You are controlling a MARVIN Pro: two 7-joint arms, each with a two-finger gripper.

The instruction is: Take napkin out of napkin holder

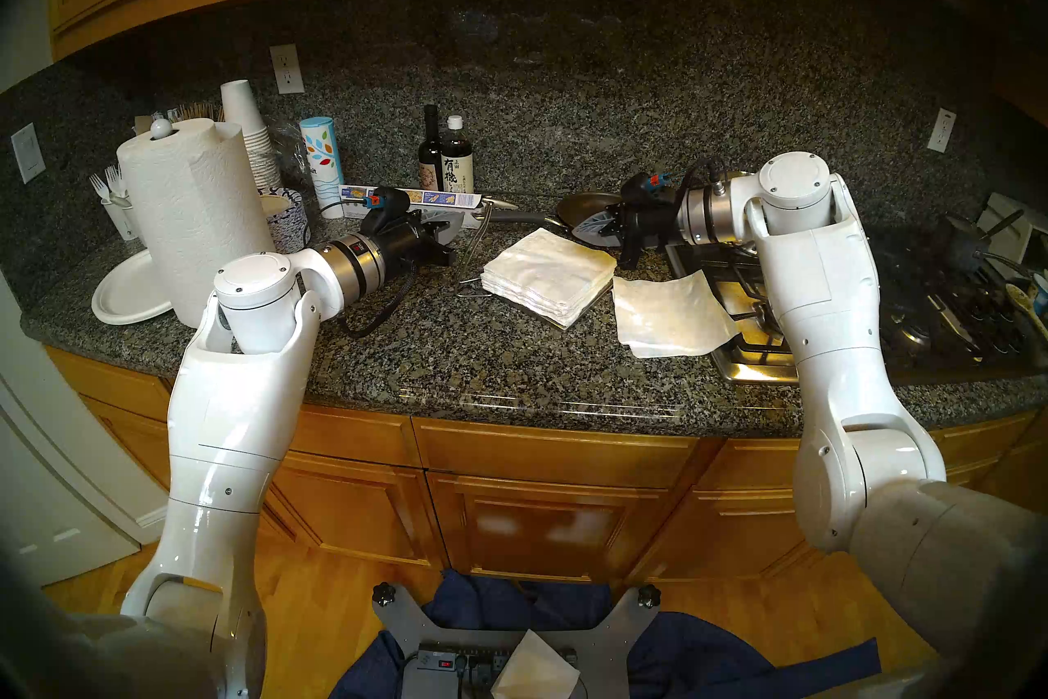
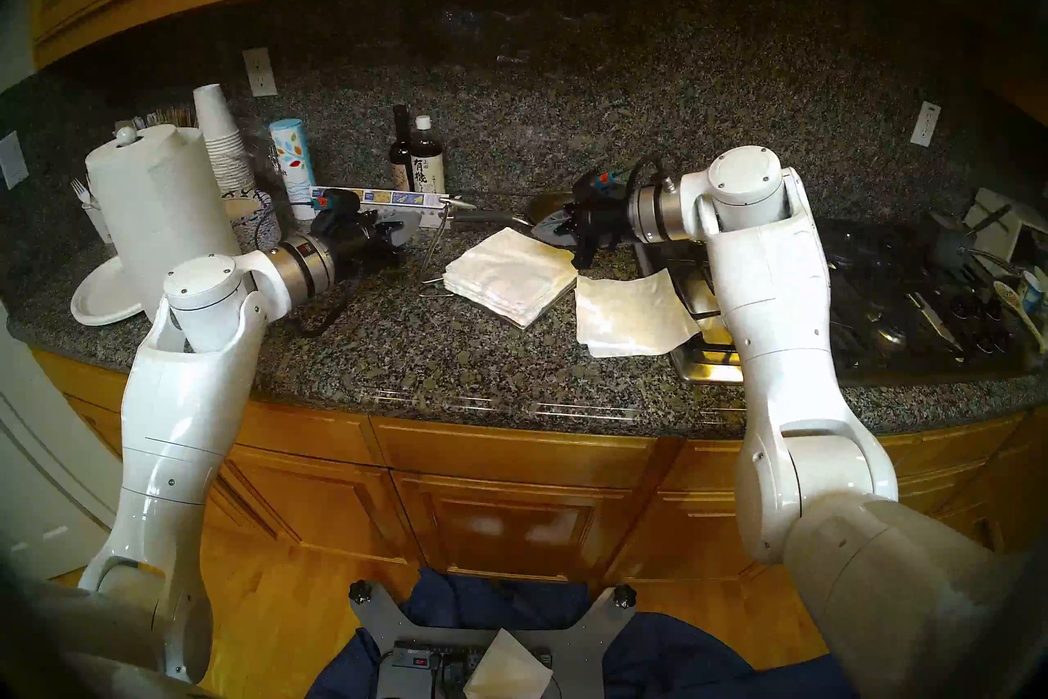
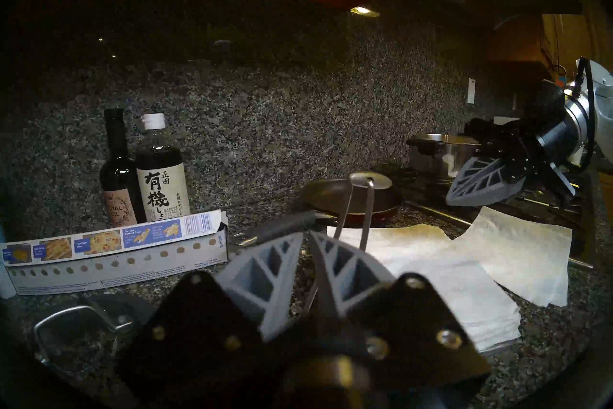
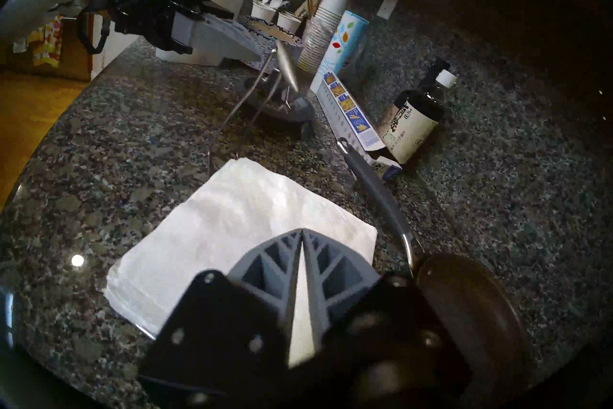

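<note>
The napkin [image 1: 669, 318] lies flat and loose on the counter, its right side over the stove's edge, just right of the thick napkin stack [image 1: 547, 275]. The stack rests on the napkin holder, whose wire arm [image 1: 473, 249] stands raised at the stack's left, the bar on top. My left gripper [image 1: 451, 249] sits right at that arm with its fingers almost together. One wire runs just behind its right finger [image 3: 345, 269], and I cannot tell whether they touch. Above the stack's far corner, my right gripper [image 4: 300, 230] is shut and holds nothing.
A dark frying pan [image 1: 584, 207] sits behind the stack, its handle pointing left. A long foil box [image 1: 414, 198] and two bottles [image 1: 448, 159] stand at the back. At the left are a paper towel roll [image 1: 193, 221], cups and a plate [image 1: 127, 292]. The stove [image 1: 737, 295] is at the right.
</note>
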